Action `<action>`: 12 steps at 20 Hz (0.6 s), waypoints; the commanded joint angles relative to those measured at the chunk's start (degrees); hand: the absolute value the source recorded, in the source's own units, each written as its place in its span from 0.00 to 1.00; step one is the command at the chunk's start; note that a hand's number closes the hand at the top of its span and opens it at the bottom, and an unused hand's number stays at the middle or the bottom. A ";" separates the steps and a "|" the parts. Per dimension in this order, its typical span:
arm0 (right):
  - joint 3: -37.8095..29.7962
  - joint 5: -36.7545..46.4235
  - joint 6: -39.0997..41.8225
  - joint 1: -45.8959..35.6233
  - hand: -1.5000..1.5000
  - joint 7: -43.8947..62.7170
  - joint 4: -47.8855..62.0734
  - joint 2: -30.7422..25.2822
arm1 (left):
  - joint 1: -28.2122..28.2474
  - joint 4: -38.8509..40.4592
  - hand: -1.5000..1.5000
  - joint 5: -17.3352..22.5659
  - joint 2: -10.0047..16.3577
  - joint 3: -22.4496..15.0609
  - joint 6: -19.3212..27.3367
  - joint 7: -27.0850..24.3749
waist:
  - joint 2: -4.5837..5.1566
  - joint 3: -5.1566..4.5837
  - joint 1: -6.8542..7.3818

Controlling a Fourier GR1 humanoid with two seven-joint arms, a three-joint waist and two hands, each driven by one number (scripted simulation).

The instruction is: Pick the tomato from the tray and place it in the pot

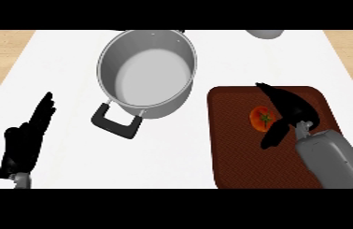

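A red tomato (261,118) with a green stem lies on the dark brown tray (238,153) at the right. My right hand (289,109) reaches over the tray with the tomato in the gap between its straight fingers and thumb; the hand is open and partly covers the tomato's right side. The empty steel pot (147,74) with a black handle (116,121) stands at the upper middle, to the left of the tray. At the left edge of the counter rests my left hand (27,139), open with fingers up.
A grey rounded object (265,33) shows partly at the top right edge. The white counter (172,153) runs between the pot and the tray and in front of the pot. Wooden flooring shows at both upper corners.
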 commanded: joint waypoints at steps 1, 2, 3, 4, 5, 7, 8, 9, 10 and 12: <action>-2.58 3.40 1.68 0.17 0.00 -0.35 1.90 2.98 | -0.54 -0.75 0.50 -1.70 -1.23 1.68 -0.65 0.72 | -0.02 0.00 -0.07; -3.80 4.12 2.09 0.89 0.00 -2.73 1.86 1.48 | -1.91 3.35 0.50 -1.35 -1.69 2.25 -1.86 -1.47 | -0.01 0.00 -0.17; -2.54 6.51 -1.21 -0.36 0.00 -5.67 7.51 3.45 | 1.31 -1.08 0.50 -0.36 -1.36 2.27 -2.71 -0.94 | 0.01 0.01 0.12; -2.22 6.72 -0.61 -5.46 0.00 -1.45 9.97 6.70 | -1.45 3.92 0.50 -1.56 -1.58 2.43 -2.00 -2.42 | 0.08 0.00 0.18; -1.66 8.26 -1.77 -1.91 0.00 -2.83 8.12 6.04 | -4.89 5.79 0.50 -0.10 0.84 4.90 -4.37 -1.21 | 0.05 0.00 -0.09; -4.17 8.39 -0.34 2.06 0.00 -4.67 4.03 4.04 | -0.63 -0.23 0.50 -3.86 -3.43 1.44 -1.26 1.32 | -0.04 0.00 -0.18; -3.79 9.76 -2.19 0.03 0.00 -5.57 8.67 6.11 | 3.84 -2.88 0.50 -3.35 -3.11 2.13 -2.04 -1.13 | -0.02 0.01 0.11; -4.68 9.00 1.02 0.79 0.00 -4.73 5.91 5.55 | 4.08 -1.96 0.50 -2.98 -3.22 2.79 -3.40 -2.79 | -0.04 0.00 -0.01; -4.14 11.21 -1.83 0.71 0.00 -7.31 9.85 6.62 | -2.07 1.66 0.50 -2.25 -1.71 4.92 -4.10 -0.21 | 0.01 0.00 -0.09; -5.92 11.14 -0.37 -2.88 0.00 -8.75 13.71 6.83 | -1.21 3.79 0.50 -3.91 -4.05 4.14 -2.68 -4.06 | 0.05 0.00 0.01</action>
